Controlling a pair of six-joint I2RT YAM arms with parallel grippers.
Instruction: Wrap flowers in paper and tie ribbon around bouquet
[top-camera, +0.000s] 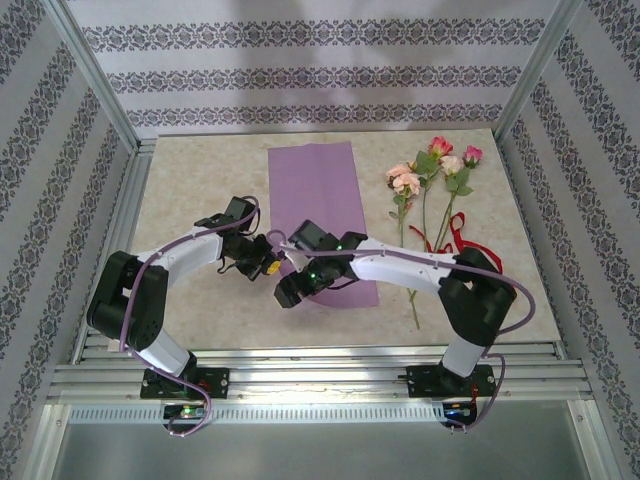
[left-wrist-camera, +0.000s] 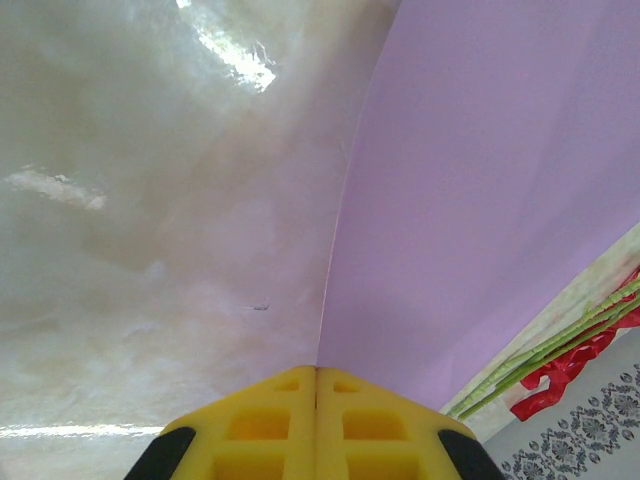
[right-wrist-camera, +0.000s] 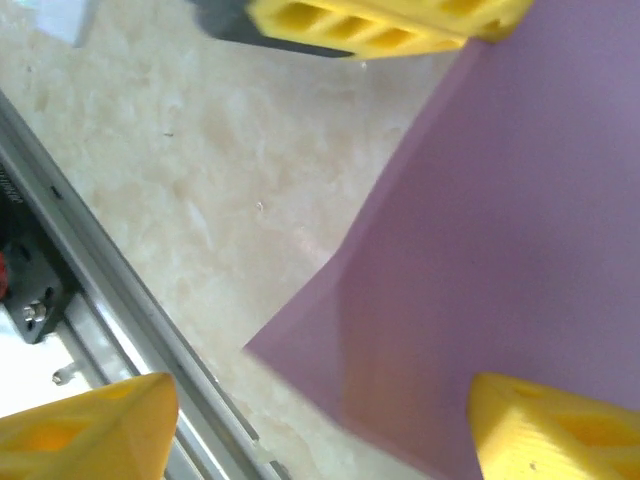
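The left pincer (top-camera: 268, 266) is clenched, its two yellow fingers (left-wrist-camera: 250, 425) pressed flat together with the left long edge of the paper (top-camera: 318, 215) running straight into the seam between them, so it grasps the sheet at that edge, near the sheet's near end. Just beside it, a little nearer the arm bases, the right pincer (top-camera: 287, 292) is released: in the right wrist view its yellow fingertips (right-wrist-camera: 95, 430) stand wide apart at the bottom corners, holding nothing, with the near left corner of the paper below the gap between them. That view also shows the left pincer's fingers at the sheet's edge higher up, and the paper there looks slightly raised off the surface (top-camera: 200, 190), with a soft crease running back from the corner. The sheet lies lilac face up in the middle of the surface, its long side running away from the arms. Well apart to its right lie the flowers (top-camera: 432, 170), heads towards the far wall, thin stems pointing back to the near edge. The red ribbon (top-camera: 455, 240) lies loosely looped under the stems, beside the right arm's elbow.
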